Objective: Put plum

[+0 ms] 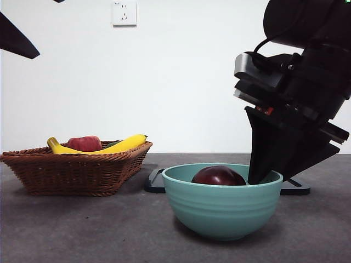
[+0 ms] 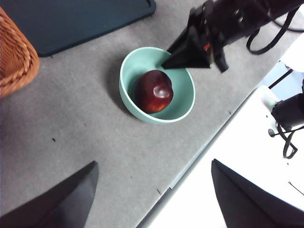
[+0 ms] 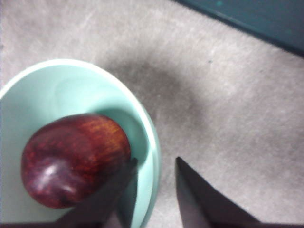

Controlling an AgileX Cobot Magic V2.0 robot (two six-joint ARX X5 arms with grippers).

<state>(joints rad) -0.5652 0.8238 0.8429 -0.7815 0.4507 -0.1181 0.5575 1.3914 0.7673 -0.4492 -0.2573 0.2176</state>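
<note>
The plum is dark maroon and glossy and lies inside the teal bowl. It also shows in the left wrist view and the right wrist view. My right gripper is at the bowl's rim, jaws slightly apart and empty: one jaw inside beside the plum, the other outside. In the front view it comes down at the bowl's right side. My left gripper is open and empty, high above the table, away from the bowl.
A wicker basket with yellow bananas and a red apple-like fruit stands at the left. A dark mat lies behind the bowl. The table's edge runs near the bowl.
</note>
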